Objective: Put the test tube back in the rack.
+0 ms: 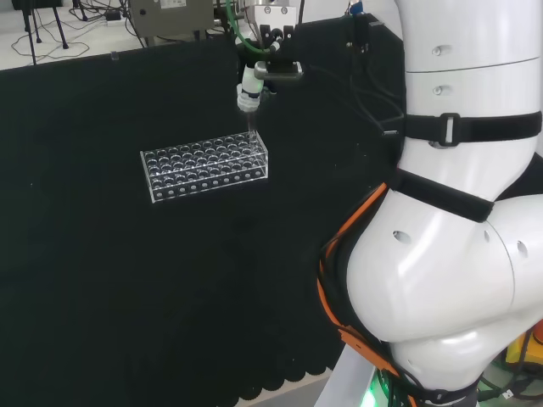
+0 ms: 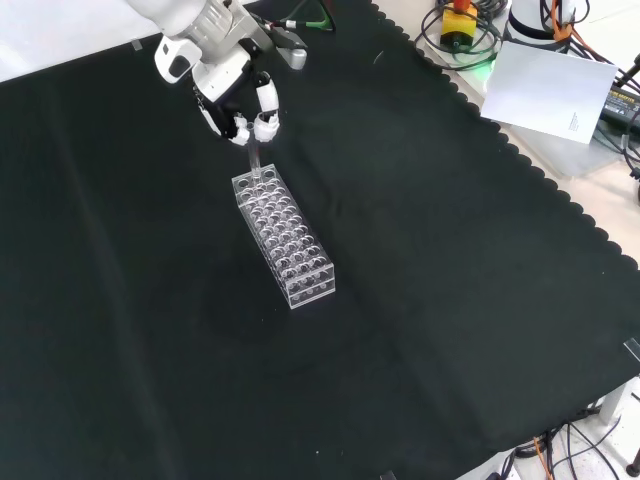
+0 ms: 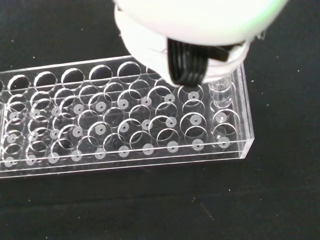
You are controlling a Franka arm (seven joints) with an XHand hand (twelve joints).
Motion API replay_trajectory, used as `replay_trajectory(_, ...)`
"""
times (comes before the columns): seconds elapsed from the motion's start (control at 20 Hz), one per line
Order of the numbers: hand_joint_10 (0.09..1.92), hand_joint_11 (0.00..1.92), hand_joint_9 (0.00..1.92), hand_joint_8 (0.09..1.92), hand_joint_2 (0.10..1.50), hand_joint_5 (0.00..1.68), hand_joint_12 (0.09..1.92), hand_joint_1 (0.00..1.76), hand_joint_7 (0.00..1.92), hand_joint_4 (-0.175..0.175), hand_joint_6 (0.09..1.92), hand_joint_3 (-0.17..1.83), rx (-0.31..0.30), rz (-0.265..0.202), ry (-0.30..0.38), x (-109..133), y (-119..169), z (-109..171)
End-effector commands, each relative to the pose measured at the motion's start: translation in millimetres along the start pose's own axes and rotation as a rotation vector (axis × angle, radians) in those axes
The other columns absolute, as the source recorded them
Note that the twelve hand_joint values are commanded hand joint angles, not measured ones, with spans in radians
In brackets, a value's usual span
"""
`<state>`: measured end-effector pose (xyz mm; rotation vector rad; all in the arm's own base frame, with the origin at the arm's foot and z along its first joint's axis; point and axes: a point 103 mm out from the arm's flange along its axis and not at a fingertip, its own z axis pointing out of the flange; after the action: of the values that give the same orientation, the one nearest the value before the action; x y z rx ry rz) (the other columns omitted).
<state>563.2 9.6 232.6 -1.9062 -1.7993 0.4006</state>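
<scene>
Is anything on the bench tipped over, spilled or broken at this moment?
Nothing stands out. The clear rack stands flat and whole on the black cloth, with no spill around it. The hand holds the test tube about upright over the rack's end nearest the arm, its lower end at a corner hole.

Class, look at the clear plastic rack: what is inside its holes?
The clear plastic rack holds one clear glass test tube at its end row, pinched by the robot hand. Other visible holes look empty; the hand covers a few.
</scene>
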Motion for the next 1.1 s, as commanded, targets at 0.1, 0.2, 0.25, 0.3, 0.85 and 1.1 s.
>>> replay_trajectory(0.1,0.18,1.18,1.47,0.69,0.54,1.36,1.07,1.44,1.41,-0.175,0.51,0.76,0.016,0.002,-0.005,7.9,9.8,10.9)
replay_trajectory(0.2,0.18,1.18,1.47,0.69,0.54,1.36,1.06,1.44,1.41,-0.175,0.51,0.76,0.015,-0.006,0.002,4.8,8.2,10.4)
replay_trajectory(0.25,0.18,1.18,1.47,0.69,0.54,1.36,1.06,1.44,1.41,-0.175,0.51,0.76,0.017,-0.006,0.001,4.5,8.2,10.7)
replay_trajectory(0.3,0.18,1.18,1.47,0.69,0.54,1.36,1.06,1.44,1.41,-0.175,0.51,0.76,0.018,-0.007,0.001,4.4,8.2,10.9)
replay_trajectory(0.85,0.18,1.18,1.47,0.69,0.54,1.36,1.07,1.44,1.42,-0.175,0.51,0.76,0.023,0.012,0.021,-0.7,11.1,19.2)
replay_trajectory(1.1,0.18,1.18,1.47,0.69,0.54,1.36,1.07,1.44,1.42,-0.175,0.51,0.76,0.027,0.015,0.031,-4.0,10.4,20.9)
